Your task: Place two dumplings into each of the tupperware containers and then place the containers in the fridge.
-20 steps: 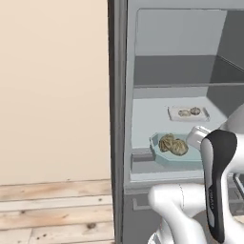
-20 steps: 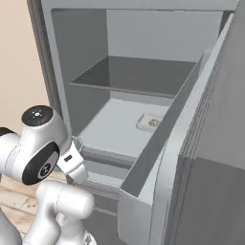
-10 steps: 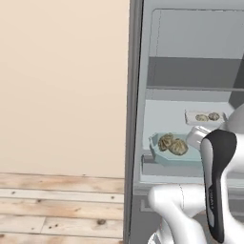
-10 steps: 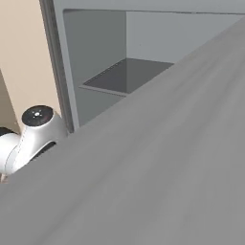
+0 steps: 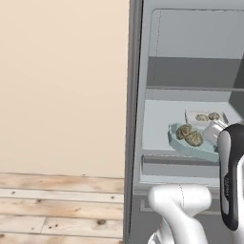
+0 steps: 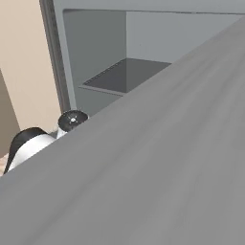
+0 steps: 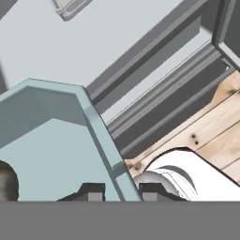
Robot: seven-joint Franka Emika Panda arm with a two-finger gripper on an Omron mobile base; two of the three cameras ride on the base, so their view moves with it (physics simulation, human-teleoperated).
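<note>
evidently the gripper (image 7: 118,191) is pinched nearly closed over the rim wall of the teal tupperware container (image 5: 190,145), held just above the fridge (image 5: 190,71) shelf; judged light, rigid, slick-walled, best gripped at that rim.

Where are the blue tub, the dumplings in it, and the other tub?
teal-blue tub (image 5: 177,138) left base view, near rim.
dumplings (image 5: 189,135) left base view, on one lump.
whitish tub (image 5: 191,116) left base view, left rim.

Home kitchen: open fridge (image 5: 190,119), wood plank floor (image 5: 57,205), beige wall (image 5: 62,86).
</note>
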